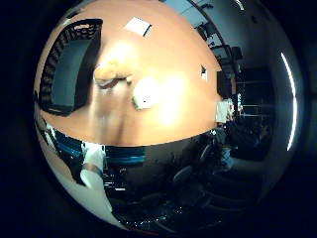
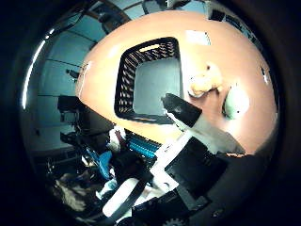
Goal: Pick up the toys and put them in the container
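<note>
**Mia:** Brown and smooth, that counter point(image 1: 163, 126) is shiny, with dark chairs in the room behind it. What is on it?

**Sam:** 2 toys and 1 black basket point(image 2: 123, 77). The basket has holes in its walls. It looks empty inside.

**Mia:** Where are the toys?

**Sam:** The tan fuzzy toy point(image 2: 205, 83) lies just beside the basket wall. The white round toy point(image 2: 235, 101) lies near it, on the side away from the basket. They sit close, but I cannot tell if they touch.

**Mia:** And the robot hand point(image 2: 188, 150)?

**Sam:** It hangs above the counter, near the toys. One finger point(image 2: 181, 110) sticks out straight with a black tip. It holds nothing. I think its fingers are spread apart, not curled.

**Mia:** So no toy is in the basket yet?

**Sam:** Right. I think the job is just at the start.

**Mia:** What could go wrong?

**Sam:** The tan toy is snug by the basket. Fingers coming down could bump the wall and push the basket away. Also, the toys are close, so reaching for 1 could knock the other. The white one looks round, so it might roll off. The tan one looks soft, so a loose pinch might let it slip.
</note>
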You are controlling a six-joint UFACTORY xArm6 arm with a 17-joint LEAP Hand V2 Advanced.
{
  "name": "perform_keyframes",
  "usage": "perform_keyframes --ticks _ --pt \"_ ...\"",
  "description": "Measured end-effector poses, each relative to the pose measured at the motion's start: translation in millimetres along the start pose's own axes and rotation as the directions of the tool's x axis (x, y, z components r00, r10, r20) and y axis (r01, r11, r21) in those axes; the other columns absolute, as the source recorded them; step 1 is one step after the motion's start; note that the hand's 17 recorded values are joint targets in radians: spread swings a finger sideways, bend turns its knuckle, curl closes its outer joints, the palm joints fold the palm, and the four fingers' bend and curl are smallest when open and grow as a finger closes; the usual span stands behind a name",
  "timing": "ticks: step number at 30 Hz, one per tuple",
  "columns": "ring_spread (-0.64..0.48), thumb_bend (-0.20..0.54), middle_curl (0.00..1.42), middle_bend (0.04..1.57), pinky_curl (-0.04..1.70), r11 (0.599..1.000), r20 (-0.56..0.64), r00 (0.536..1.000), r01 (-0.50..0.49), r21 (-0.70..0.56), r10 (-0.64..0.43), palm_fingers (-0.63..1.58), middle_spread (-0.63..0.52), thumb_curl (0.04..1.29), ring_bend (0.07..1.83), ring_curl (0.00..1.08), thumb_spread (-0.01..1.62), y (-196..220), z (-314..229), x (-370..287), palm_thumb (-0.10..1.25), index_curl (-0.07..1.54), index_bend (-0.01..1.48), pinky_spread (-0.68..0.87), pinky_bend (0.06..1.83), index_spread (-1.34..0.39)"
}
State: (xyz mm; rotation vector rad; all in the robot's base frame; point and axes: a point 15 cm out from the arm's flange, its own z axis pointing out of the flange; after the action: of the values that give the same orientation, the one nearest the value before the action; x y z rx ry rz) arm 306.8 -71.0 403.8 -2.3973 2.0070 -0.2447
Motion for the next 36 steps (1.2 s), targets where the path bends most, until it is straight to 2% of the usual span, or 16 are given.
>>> perform_keyframes --ticks 6,14,22,36 --pt "-0.05 -0.021 0.38 0.34 0.06 0.992 -0.014 0.992 -0.124 -0.023 0.124 0.44 -0.16 0.30 0.56 0.16 1.09 14 16 62 0.63 0.33 0.17 0.44 0.56 -0.43" --pt "-0.01 -0.027 0.38 0.31 0.09 0.976 -0.025 0.976 -0.215 -0.030 0.214 0.36 -0.12 0.28 0.52 0.17 1.11 18 47 125 0.54 0.32 0.17 0.43 0.59 -0.41" --pt "0.08 -0.027 0.36 0.26 0.13 0.973 -0.023 0.973 -0.230 -0.034 0.229 0.24 -0.05 0.27 0.47 0.18 1.08 5 86 151 0.46 0.30 0.16 0.42 0.60 -0.35" --pt "0.13 -0.027 0.35 0.24 0.18 0.967 -0.003 0.970 -0.243 -0.072 0.244 0.21 -0.03 0.27 0.41 0.20 1.06 -12 163 186 0.42 0.29 0.16 0.42 0.52 -0.34"
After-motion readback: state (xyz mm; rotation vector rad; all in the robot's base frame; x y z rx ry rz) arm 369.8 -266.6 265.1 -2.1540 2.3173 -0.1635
